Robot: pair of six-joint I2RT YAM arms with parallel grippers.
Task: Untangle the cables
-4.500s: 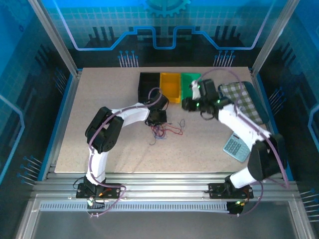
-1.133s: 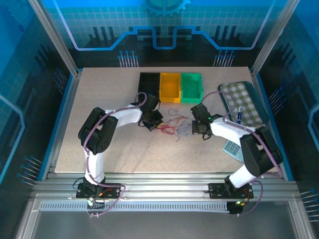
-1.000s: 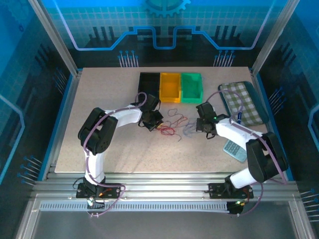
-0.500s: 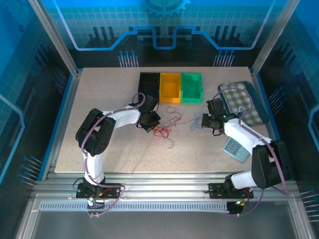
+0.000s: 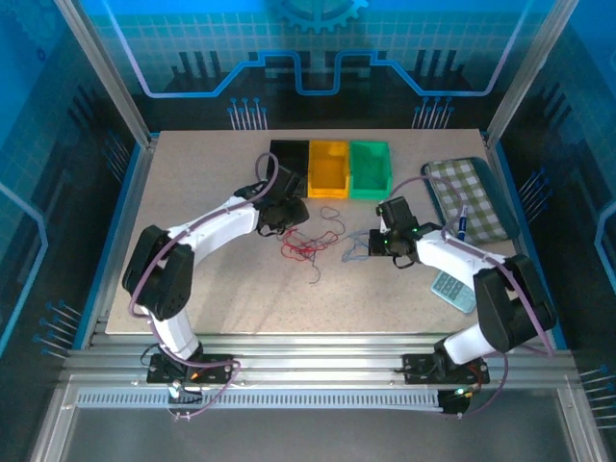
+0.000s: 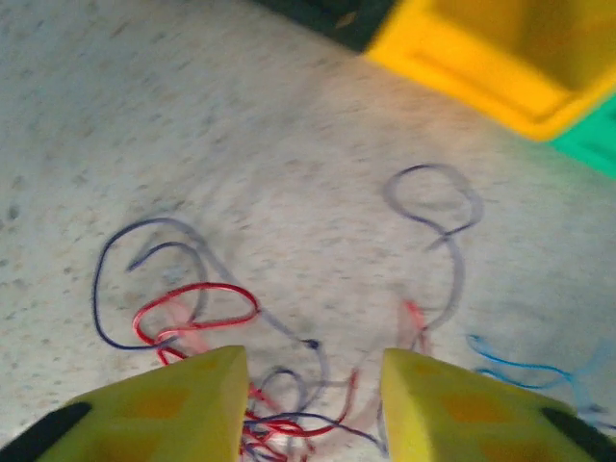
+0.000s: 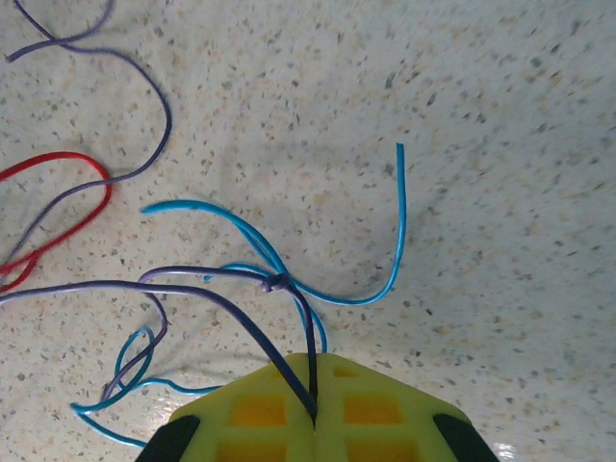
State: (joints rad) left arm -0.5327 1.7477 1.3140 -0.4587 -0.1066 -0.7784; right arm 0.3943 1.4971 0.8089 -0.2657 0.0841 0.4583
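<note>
Left claw stands with its jaws parted and nothing between them, above the red wires, just in front of the black bin at the bench's far edge. In the left wrist view the left claw has bare bench between its yellow fingers, with red wire and dark loops lying loose below. Right claw is closed on a dark purple wire that runs into the seam of its jaws. It sits right of the bench's middle.

The cables lie mid-bench. By my reading the job is partly done. The red group and the light blue wire now lie apart. A knot joins the blue and dark wires just ahead of the right jaws, though, and the red bundle looks crossed over itself.

Half a second earlier the left claw sat lower over the red wires and was closed; it has since let go and moved toward the bins. The right claw was nearer the checked pouch at the right edge and has come back toward the middle.
</note>
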